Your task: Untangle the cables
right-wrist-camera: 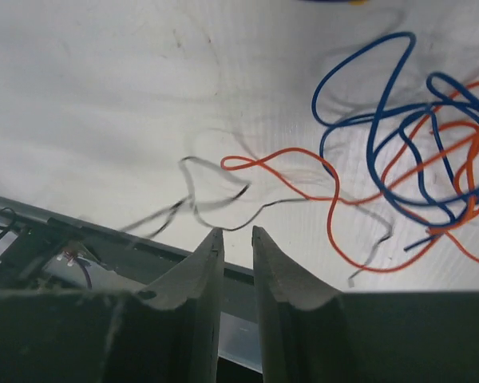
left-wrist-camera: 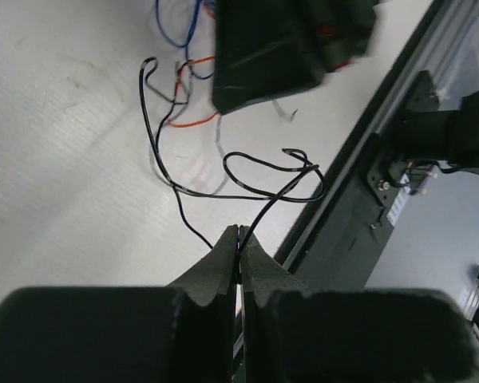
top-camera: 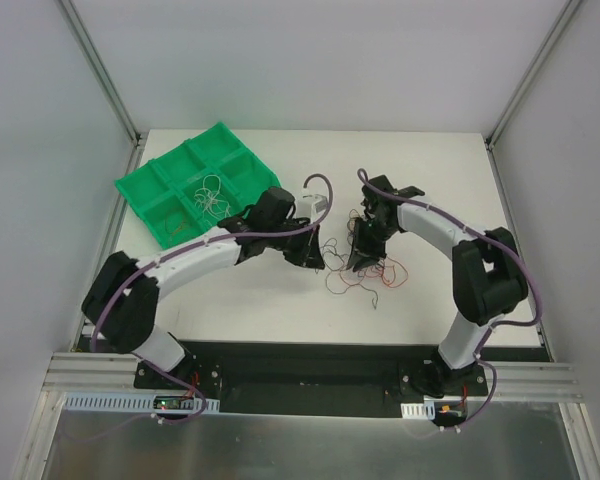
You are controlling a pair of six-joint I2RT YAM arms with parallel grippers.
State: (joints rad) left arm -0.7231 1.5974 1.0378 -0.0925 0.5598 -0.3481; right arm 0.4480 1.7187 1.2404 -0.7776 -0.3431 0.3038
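Observation:
A loose clump of thin red, orange and black cables [top-camera: 368, 276] lies on the white table between my two grippers. My left gripper [top-camera: 315, 262] is shut on a black cable [left-wrist-camera: 255, 171], pinched at the fingertips [left-wrist-camera: 241, 231]; the cable loops out over the table toward orange [left-wrist-camera: 195, 120] and blue [left-wrist-camera: 176, 32] cables. My right gripper [top-camera: 358, 262] is open by a narrow gap [right-wrist-camera: 232, 231] and holds nothing. A blurred black cable [right-wrist-camera: 223, 214] runs just past its tips. Orange [right-wrist-camera: 303, 159] and blue [right-wrist-camera: 383, 144] cables tangle to its right.
A green compartment tray [top-camera: 140, 190] stands at the back left, with a small clump of pale wires [top-camera: 212, 197] in one compartment. The black front rail [left-wrist-camera: 343, 207] lies some way from both grippers. The right gripper's body [left-wrist-camera: 279, 48] hangs just beyond the left one.

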